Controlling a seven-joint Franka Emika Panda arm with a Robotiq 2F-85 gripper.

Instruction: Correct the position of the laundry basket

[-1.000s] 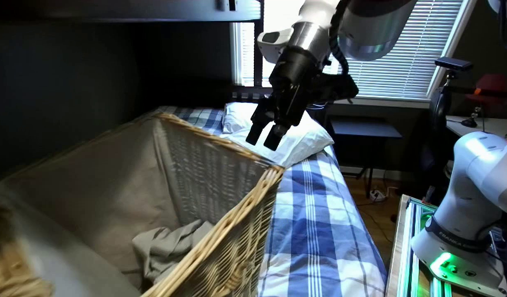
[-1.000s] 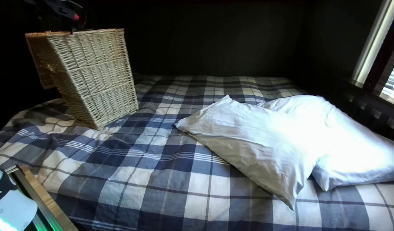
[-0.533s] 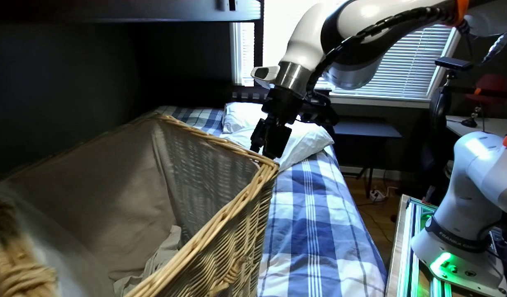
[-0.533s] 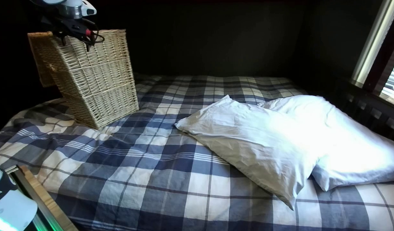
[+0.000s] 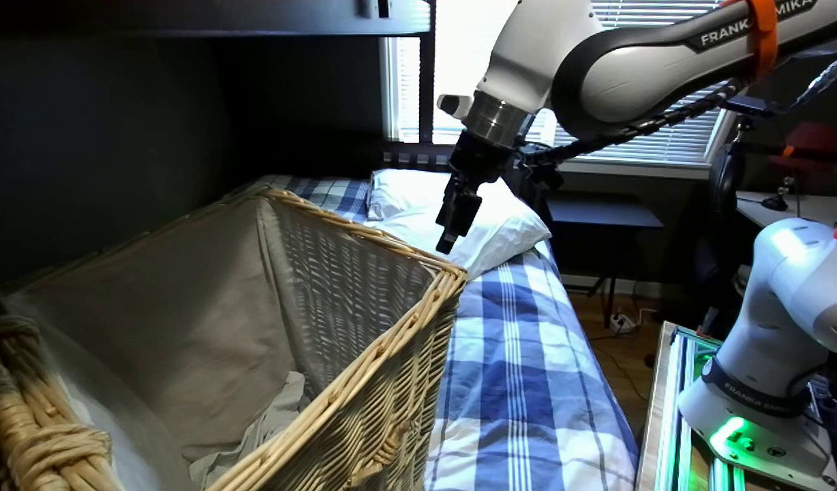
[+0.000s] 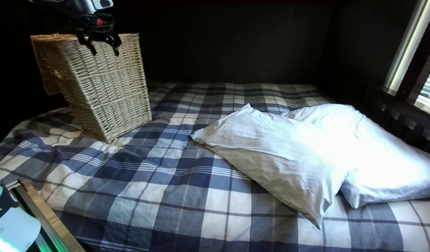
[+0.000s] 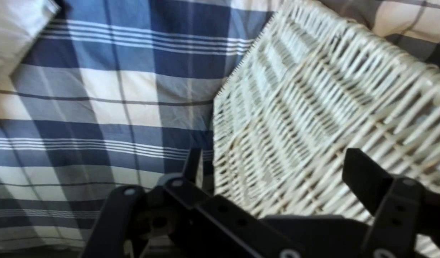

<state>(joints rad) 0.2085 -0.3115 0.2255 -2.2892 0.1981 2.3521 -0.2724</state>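
The laundry basket (image 5: 384, 402) is a large tan wicker basket with a braided rim and a pale cloth lining. It stands on the bed, and in an exterior view (image 6: 108, 87) it looks slightly tilted, with a wicker flap hanging at its left. My gripper (image 5: 448, 240) is just outside the basket's near-window wall, by the rim corner, pointing down. In an exterior view my gripper (image 6: 105, 52) shows spread fingers in front of that wall's top. In the wrist view my gripper (image 7: 272, 161) is open with nothing between its fingers, and the basket's wall (image 7: 295, 107) lies below.
White pillows (image 6: 281, 154) lie on the plaid bedspread (image 6: 187, 210), toward the window. A dark bunk rail (image 5: 221, 17) runs overhead. The robot's base (image 5: 766, 409) stands beside the bed. A small dark table (image 5: 599, 210) is near the window.
My gripper has dropped to the basket's rim level and turned, then risen slightly, moving toward the pillows. The basket has shifted slightly, and less of the cloth inside it shows.
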